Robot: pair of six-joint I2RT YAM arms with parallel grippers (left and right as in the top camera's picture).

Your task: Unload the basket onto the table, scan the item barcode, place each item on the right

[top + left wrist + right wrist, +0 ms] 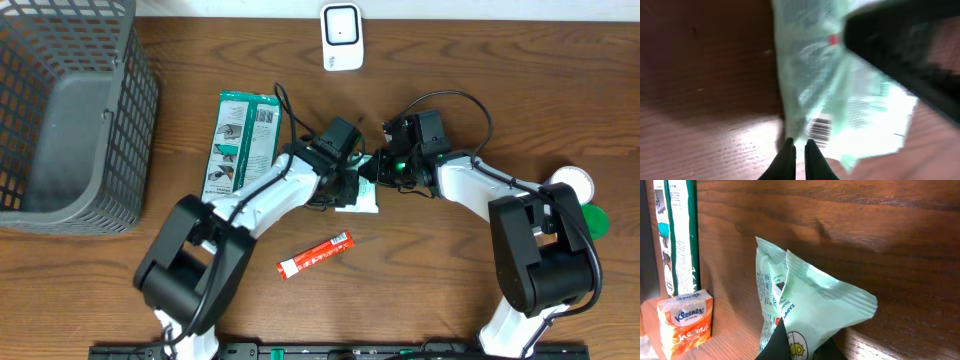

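A pale green plastic packet lies mid-table between both arms. My right gripper is shut on its right end; in the right wrist view the packet stands pinched between the dark fingers of that gripper. My left gripper meets the packet from the left. In the left wrist view the gripper is shut, its tips on the packet's edge, right beside the printed barcode. The white scanner stands at the table's back edge.
A grey mesh basket fills the back left. A green box lies left of the arms, with a Kleenex pack near it. A red stick packet lies in front. A white lid and a green disc sit at the right.
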